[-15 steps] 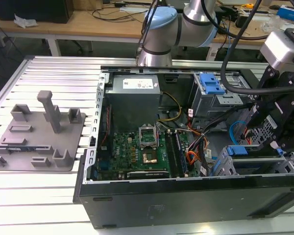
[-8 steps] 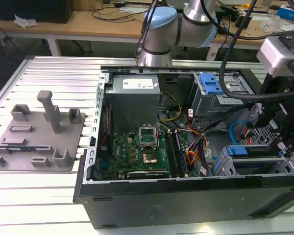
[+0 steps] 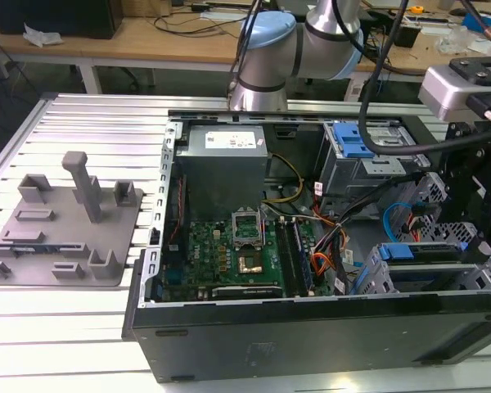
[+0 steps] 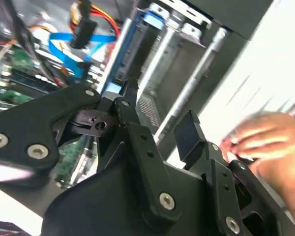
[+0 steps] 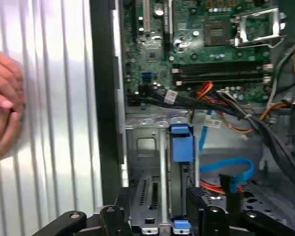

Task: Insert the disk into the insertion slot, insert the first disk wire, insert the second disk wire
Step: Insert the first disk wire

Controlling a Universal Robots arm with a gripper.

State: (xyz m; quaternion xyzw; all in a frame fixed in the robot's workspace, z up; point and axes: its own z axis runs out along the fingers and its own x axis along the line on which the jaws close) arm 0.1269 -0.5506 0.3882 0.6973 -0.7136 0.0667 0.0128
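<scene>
Apparently lodged in the insertion slot (image 5: 146,184) already: see the disk (image 5: 182,143), blue carrier edge-on, straight ahead of the gap between the jaws. Cannot tell whether fully home. Note the gripper (image 4: 160,110) spread wide, grasping nothing, the slot framed between its fingers (image 5: 200,199). Find, just past one jaw and deeper in the case, a blue wire (image 5: 233,166) looping to a black plug (image 5: 229,184), seemingly hanging free beside red and yellow leads (image 5: 210,187). Judge the step in hand as seating that wire. To do it well: close on the plug's hard body, never on the soft loop; square the plug to the disk's end before pushing; press straight, without rocking; ease off at any resistance. Mind the cable bundle (image 5: 221,105) farther ahead, across the motherboard (image 5: 187,39). Watch, outside the other jaw and beyond the dark case wall (image 5: 104,98), a person's hand (image 5: 5,110) over the ribbed table (image 5: 59,73); keep clear of it.
</scene>
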